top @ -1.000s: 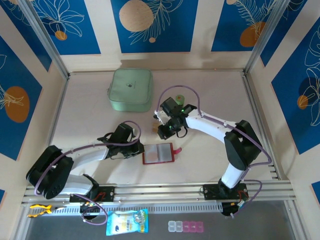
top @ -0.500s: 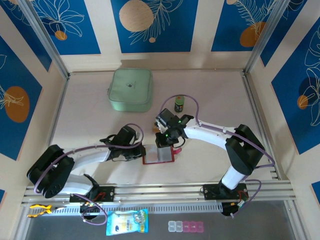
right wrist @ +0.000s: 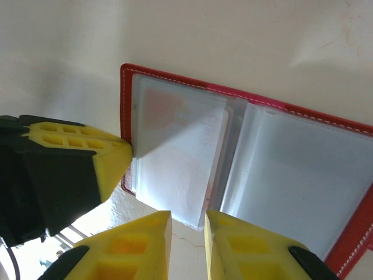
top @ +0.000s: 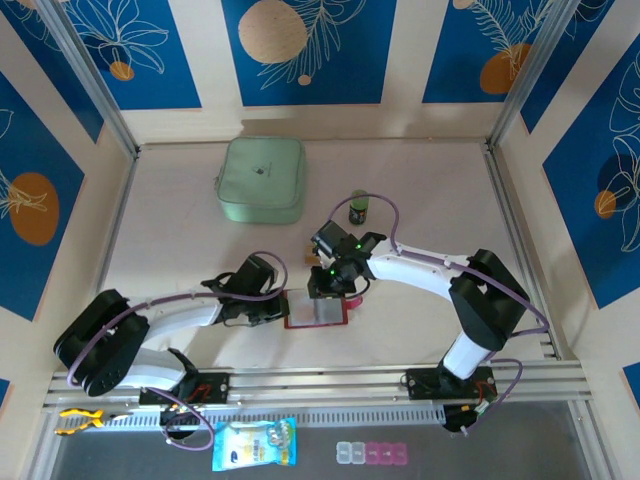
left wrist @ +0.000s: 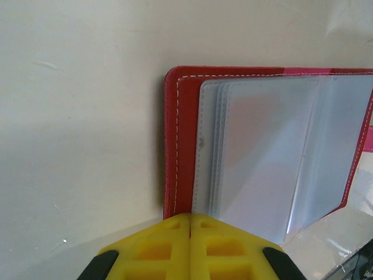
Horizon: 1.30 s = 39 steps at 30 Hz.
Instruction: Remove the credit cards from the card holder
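Note:
The red card holder (top: 318, 311) lies open on the table, its frosted clear pockets (right wrist: 175, 157) facing up. A faint reddish tint shows through one pocket (left wrist: 250, 116); I cannot tell whether that is one of the credit cards. A small tan card (top: 309, 258) lies on the table just behind the right gripper. My left gripper (left wrist: 190, 217) is shut, with its tips against the holder's left red edge (left wrist: 175, 146). My right gripper (right wrist: 187, 224) hovers over the holder's far edge. It is open a little, and a pocket leaf's rim sits just beyond the gap.
A mint-green square case (top: 261, 180) sits at the back. A small dark jar with a green lid (top: 358, 208) stands behind the right arm. A blue packet (top: 254, 445) and a pill box (top: 372, 453) lie beyond the front rail.
The right gripper has moved forward from behind the holder to over its pockets, and its jaws have parted slightly. The left gripper has stayed at the holder's left edge.

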Each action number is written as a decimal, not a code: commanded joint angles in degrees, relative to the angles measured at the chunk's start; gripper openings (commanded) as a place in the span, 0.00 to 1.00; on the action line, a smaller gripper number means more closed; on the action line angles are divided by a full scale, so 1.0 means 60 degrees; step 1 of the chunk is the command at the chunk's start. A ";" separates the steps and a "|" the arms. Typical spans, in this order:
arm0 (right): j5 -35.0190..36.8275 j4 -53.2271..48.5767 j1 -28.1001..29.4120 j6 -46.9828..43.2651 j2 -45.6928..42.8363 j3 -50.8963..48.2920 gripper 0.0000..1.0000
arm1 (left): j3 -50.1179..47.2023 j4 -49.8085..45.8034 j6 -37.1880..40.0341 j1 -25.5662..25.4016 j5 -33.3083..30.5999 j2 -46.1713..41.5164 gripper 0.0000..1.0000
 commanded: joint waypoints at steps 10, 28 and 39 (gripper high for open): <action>-0.0958 0.1060 0.0042 0.0806 0.0395 -0.0259 0.29 | 0.0117 -0.0464 0.0132 -0.0085 -0.0396 -0.0483 0.06; -0.1416 0.0940 -0.0016 0.1147 0.0871 -0.0252 0.29 | 0.0020 -0.0357 0.0173 -0.0086 -0.0101 0.0150 0.06; -0.1575 0.1248 -0.0004 0.1247 0.1272 -0.0201 0.30 | -0.0135 -0.0406 0.0136 -0.0095 -0.0040 0.0023 0.06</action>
